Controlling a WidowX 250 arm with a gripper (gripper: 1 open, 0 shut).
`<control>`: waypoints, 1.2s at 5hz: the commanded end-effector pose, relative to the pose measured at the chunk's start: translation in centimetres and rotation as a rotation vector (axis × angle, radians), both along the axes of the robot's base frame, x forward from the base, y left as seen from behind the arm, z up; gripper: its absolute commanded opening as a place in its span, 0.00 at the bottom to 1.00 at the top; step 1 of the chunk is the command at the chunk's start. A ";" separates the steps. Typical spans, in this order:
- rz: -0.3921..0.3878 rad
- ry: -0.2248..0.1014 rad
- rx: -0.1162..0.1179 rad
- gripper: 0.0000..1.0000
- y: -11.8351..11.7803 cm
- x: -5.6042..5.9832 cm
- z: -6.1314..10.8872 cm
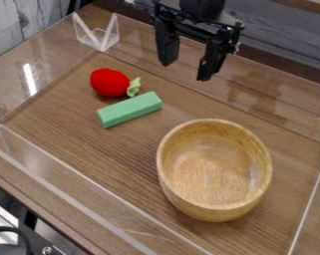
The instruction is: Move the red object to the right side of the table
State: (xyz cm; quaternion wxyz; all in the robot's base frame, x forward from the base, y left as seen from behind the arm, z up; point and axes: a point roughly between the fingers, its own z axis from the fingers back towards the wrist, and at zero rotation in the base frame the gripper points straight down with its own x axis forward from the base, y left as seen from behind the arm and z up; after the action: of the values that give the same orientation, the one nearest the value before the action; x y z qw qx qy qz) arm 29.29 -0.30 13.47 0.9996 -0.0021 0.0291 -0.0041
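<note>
The red object, a small rounded toy fruit with a pale green leafy tip, lies on the left part of the brown wood-grain table. My gripper hangs above the tabletop to the right of the fruit and farther back, pointing down. Its two dark fingers stand apart with nothing between them, so it is open. The gripper touches neither the fruit nor anything else.
A green rectangular block lies just in front and right of the fruit. A round light wooden bowl sits at the front right. Low clear acrylic walls border the tabletop.
</note>
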 end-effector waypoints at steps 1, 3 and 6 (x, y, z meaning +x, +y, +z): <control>-0.036 0.018 0.003 1.00 0.4 -0.1 -0.6; -0.440 0.047 0.019 1.00 4.9 -0.8 -0.5; -0.682 0.058 0.047 1.00 12.0 -0.3 -1.8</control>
State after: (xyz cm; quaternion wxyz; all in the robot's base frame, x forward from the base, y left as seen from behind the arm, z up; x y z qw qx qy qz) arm 28.29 11.34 10.12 0.9380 0.0118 0.0798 -0.3371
